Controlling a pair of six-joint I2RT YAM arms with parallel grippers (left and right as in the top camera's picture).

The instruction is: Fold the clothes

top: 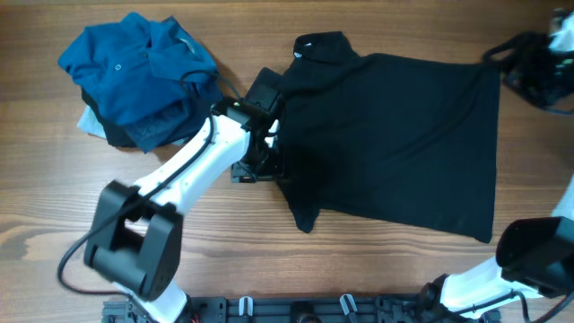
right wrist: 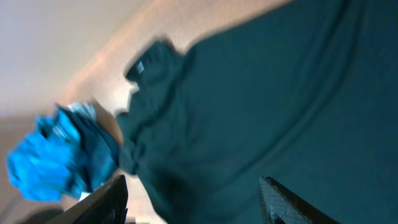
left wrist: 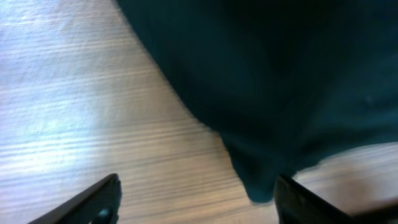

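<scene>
There's the blue polo (top: 134,67) bunched far left on the worktop (top: 72,224). The left hand (left wrist: 198,194) sits at the left edge of the black shirt (top: 404,135), fingers apart, gripping nothing. Shirt's spread flat, centre-right. The right hand (right wrist: 194,198) hovers off its far right corner, fingers parted too.

The black shirt (top: 404,135) is soft, matt cloth, mostly smooth with faint ripples. The table (top: 359,269) under it shows pale brown wood grain with a slight sheen. Left of the black shirt, the blue polo (top: 134,63) is matt, crumpled cloth heaped over a dark garment (top: 134,135), also cloth. At the black shirt's left edge, the left arm (top: 193,161) has smooth, glossy white plastic shells and matt black joints.
</scene>
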